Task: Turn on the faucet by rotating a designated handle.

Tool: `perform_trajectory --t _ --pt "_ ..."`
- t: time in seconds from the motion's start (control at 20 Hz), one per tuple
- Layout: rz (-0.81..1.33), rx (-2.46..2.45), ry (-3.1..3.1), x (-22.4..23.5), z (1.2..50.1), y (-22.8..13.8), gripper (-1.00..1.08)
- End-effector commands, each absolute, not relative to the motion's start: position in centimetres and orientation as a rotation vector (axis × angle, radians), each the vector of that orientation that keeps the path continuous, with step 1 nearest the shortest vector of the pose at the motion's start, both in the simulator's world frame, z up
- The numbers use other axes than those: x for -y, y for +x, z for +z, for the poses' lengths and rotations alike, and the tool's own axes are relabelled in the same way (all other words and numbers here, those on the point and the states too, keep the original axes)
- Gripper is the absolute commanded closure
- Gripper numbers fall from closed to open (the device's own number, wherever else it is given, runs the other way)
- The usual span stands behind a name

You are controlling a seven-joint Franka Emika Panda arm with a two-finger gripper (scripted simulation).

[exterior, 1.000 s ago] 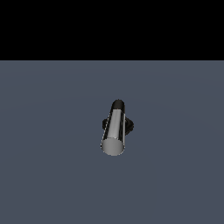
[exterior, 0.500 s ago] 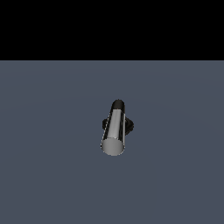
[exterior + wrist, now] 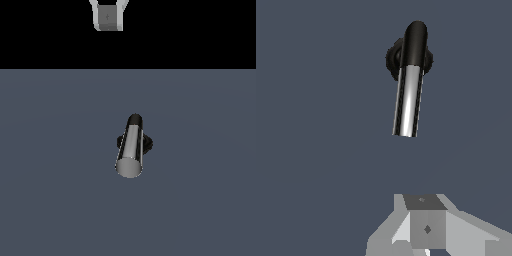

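Note:
The faucet stands mid-floor in the exterior view: a black round base [image 3: 148, 144], a black elbow [image 3: 134, 120] and the shiny silver cylindrical handle [image 3: 131, 150], whose flat round end faces the camera. In the wrist view the handle [image 3: 407, 102] hangs from the black elbow [image 3: 415, 42] over the base [image 3: 392, 59]. My gripper [image 3: 108, 24] is high at the top edge of the exterior view, far from the faucet and touching nothing. In the wrist view my gripper [image 3: 426, 222] shows as one grey block with no gap between the fingers, and it holds nothing.
Flat dark blue-grey floor [image 3: 55, 190] lies all around the faucet. A black background fills the top of the exterior view. No other objects show.
My gripper has come into the top of the exterior view; it was out of view in both earlier frames. The faucet and handle have not moved.

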State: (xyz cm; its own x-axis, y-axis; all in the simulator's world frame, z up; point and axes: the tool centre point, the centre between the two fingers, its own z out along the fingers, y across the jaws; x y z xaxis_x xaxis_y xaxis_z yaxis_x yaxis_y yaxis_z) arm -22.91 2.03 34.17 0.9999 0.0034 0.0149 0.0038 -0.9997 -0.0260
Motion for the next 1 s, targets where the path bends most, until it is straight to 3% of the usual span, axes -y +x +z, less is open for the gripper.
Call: perform_trajectory --t 0.0,0.95 --pt "-0.022 0.003 -3.118 -2.3 32.1 -22.6 1.08" --pt "-0.007 -0.011 -3.132 -4.1 18.1 -20.0 1.08"
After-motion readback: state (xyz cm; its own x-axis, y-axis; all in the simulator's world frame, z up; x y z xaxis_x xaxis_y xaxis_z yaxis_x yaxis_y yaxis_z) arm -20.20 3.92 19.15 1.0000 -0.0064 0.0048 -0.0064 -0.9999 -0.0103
